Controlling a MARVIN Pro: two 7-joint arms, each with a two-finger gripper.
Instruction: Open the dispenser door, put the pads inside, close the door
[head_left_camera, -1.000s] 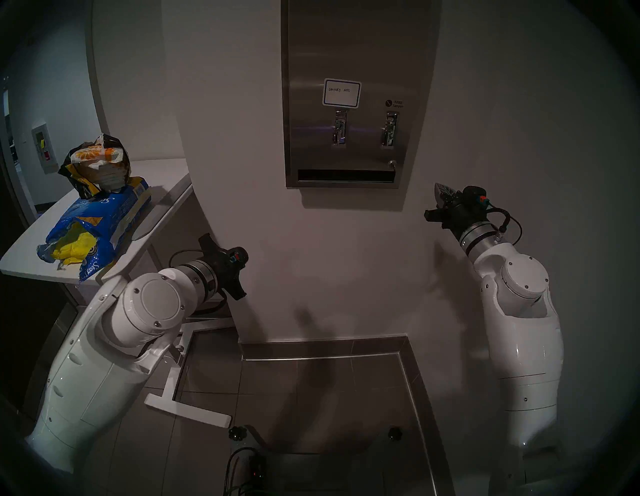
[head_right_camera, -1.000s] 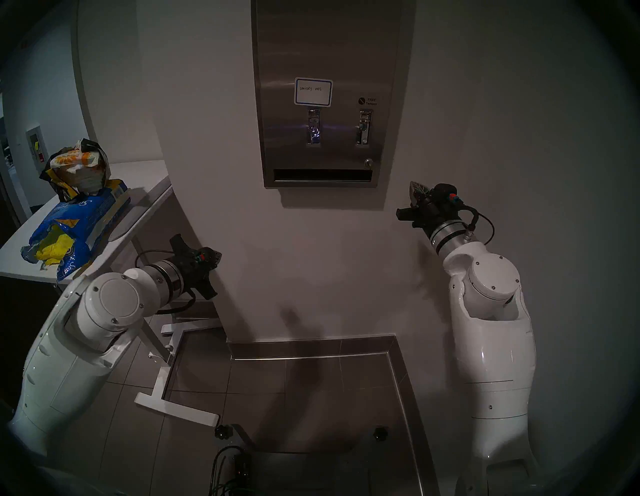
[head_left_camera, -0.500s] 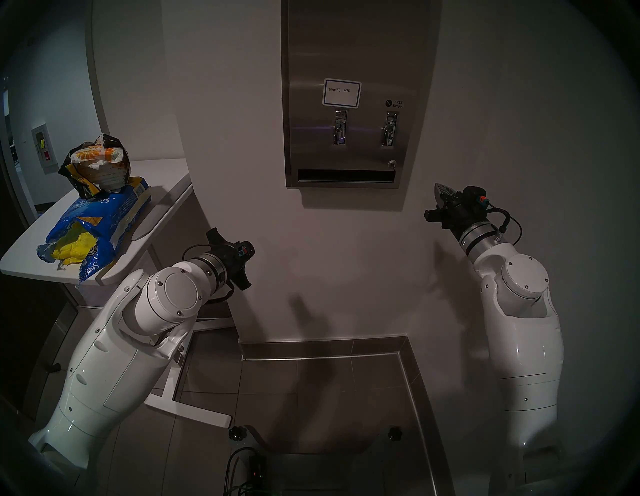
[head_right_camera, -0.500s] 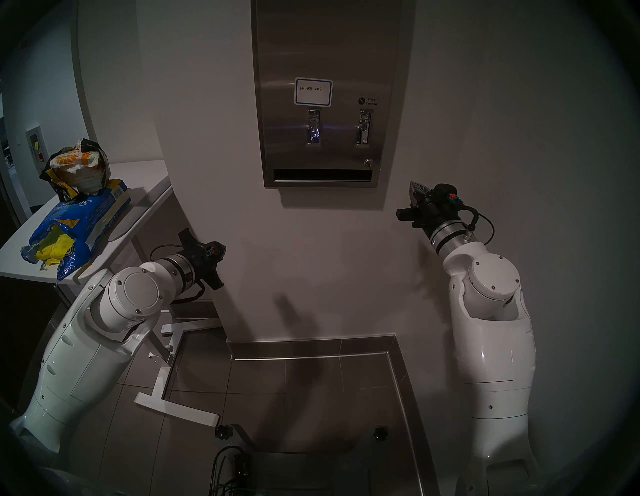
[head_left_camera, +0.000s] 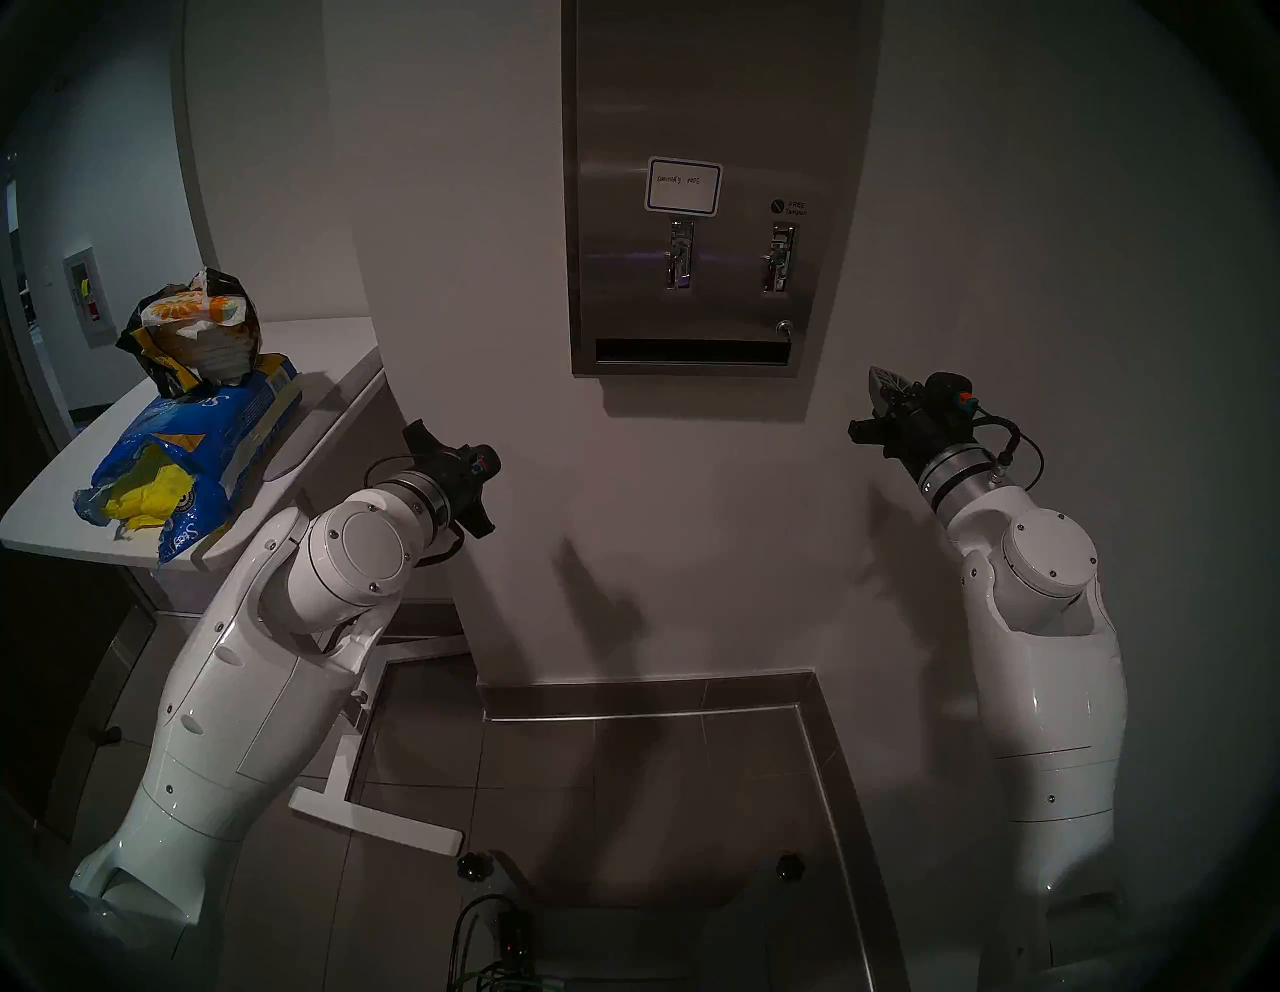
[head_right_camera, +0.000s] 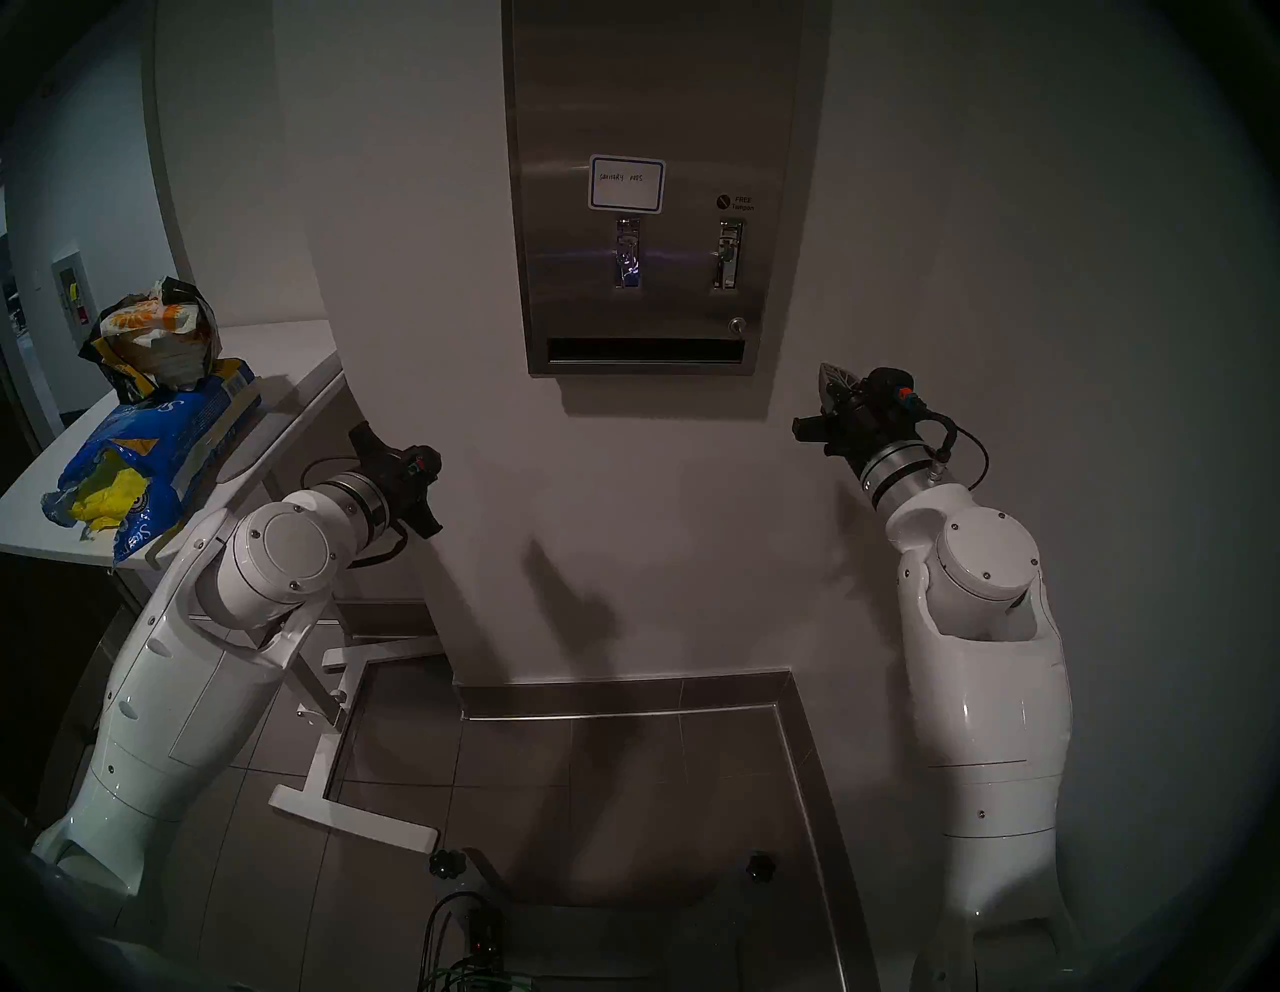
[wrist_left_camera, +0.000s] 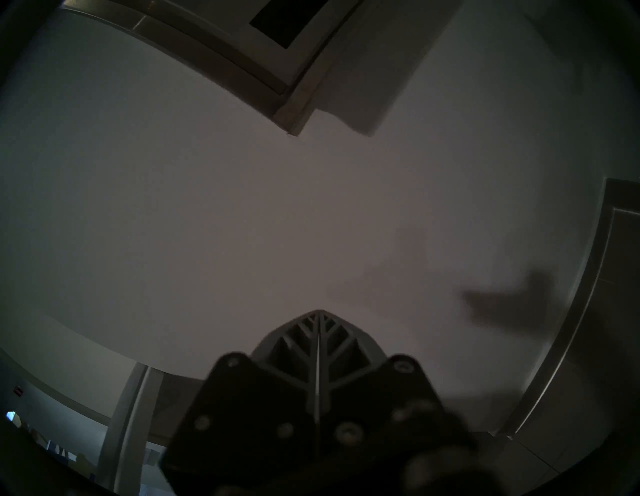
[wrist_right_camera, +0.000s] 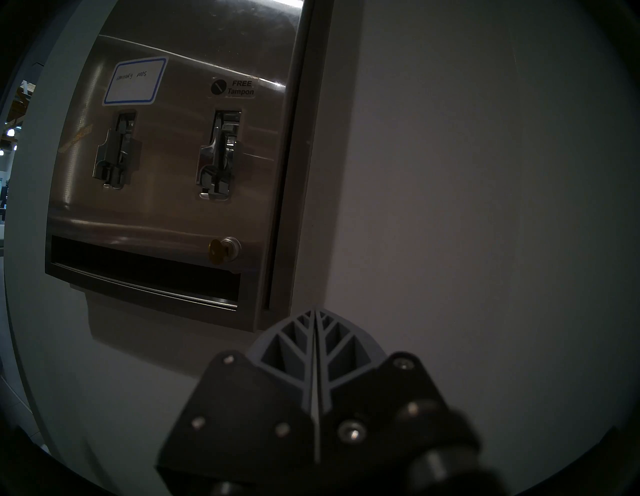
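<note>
The steel dispenser (head_left_camera: 720, 69) hangs on the wall with its dispenser door (head_left_camera: 623, 277) closed, white label (head_left_camera: 683, 186) on the front. A key sits in the lock (wrist_right_camera: 227, 247) above the bottom slot (head_left_camera: 692, 351). Yellow pads (head_left_camera: 149, 495) spill from a torn blue bag; white pads with orange flowers (head_left_camera: 194, 308) fill a dark bag behind it. My left gripper (wrist_left_camera: 319, 311) is shut and empty, facing bare wall below and left of the dispenser. Just below the dispenser's lower right corner, my right gripper (head_left_camera: 881, 379) is shut too, holding nothing.
A white side table (head_left_camera: 325, 346) at the left carries the blue bag (head_left_camera: 208, 443) and the dark bag (head_left_camera: 149, 346). Its white foot (head_left_camera: 377, 821) lies on the tiled floor beside my left arm. A grey baseboard (head_left_camera: 644, 689) runs along the wall.
My left arm has moved a little forward, its gripper still at about the same height. The right arm has not moved.
</note>
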